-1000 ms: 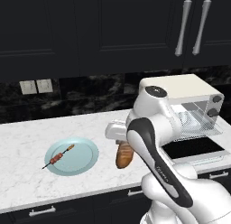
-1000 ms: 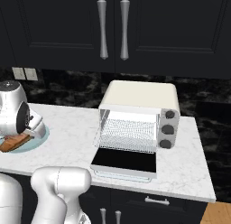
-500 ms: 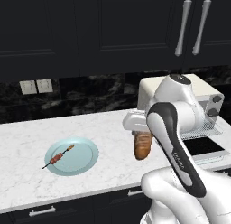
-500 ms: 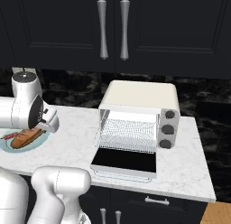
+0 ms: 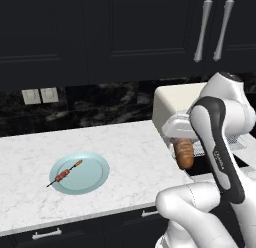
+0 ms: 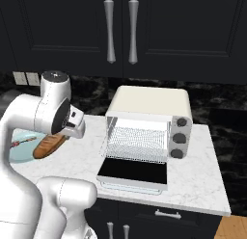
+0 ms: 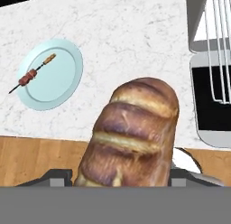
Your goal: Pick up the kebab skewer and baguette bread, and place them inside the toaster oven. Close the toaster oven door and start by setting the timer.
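My gripper (image 5: 182, 143) is shut on the baguette bread (image 5: 183, 154), a golden-brown loaf that hangs above the counter just left of the toaster oven (image 5: 181, 101). From the right base the gripper (image 6: 63, 134) holds the baguette bread (image 6: 48, 145) left of the cream toaster oven (image 6: 149, 105). The toaster oven door (image 6: 134, 172) lies folded down, showing the wire rack (image 6: 139, 139) inside. The kebab skewer (image 5: 64, 174) rests on a pale blue plate (image 5: 92, 178). Along the hand, the baguette bread (image 7: 131, 137) fills the middle, with the kebab skewer (image 7: 31, 74) at upper left.
Dark cabinets with silver handles (image 6: 120, 31) hang above the counter. White marble counter (image 5: 125, 152) stretches between the plate and the oven. Three dark knobs (image 6: 179, 138) sit on the oven's right face. Wall outlets (image 5: 40, 95) are on the backsplash.
The arm has swung to the right with the baguette bread in its grip, from beside the plate to just left of the open toaster oven. The kebab skewer has stayed on the plate.
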Available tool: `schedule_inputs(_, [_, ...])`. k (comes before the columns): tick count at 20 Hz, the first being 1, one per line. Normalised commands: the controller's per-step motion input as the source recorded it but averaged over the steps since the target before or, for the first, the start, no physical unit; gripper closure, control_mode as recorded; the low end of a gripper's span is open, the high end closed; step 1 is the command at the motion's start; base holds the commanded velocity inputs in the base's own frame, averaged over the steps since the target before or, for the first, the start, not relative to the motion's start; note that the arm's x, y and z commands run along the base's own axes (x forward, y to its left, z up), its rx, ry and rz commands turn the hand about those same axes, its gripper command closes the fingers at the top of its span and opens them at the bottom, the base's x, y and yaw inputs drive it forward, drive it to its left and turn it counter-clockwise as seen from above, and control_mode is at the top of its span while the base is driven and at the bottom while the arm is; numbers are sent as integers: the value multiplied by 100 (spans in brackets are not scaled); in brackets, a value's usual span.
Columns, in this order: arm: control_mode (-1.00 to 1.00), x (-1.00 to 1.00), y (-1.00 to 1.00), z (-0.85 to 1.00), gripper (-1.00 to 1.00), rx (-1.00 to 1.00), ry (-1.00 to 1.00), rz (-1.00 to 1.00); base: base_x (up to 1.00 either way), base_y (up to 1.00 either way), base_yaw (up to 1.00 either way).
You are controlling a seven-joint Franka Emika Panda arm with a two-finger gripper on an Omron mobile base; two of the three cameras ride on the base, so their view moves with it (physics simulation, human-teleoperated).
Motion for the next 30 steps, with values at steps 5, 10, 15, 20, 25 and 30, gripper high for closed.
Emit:
schedule_inputs(5, [-100,-13,-60,0,100,0,0,5,0,0,0])
schedule_inputs(10, [-100,-18,-22,8,100,0,9,0,0,0,0])
schedule_inputs(15, [-100,0,-36,41,100,1,29,-2,0,0,0])
schedule_inputs(20, [-100,-13,-45,0,100,0,3,-5,0,0,0])
schedule_inputs(25, [-100,1,-61,-2,100,0,0,-11,0,0,0])
schedule_inputs(30, [-100,16,-39,-20,100,0,-1,-41,0,0,0])
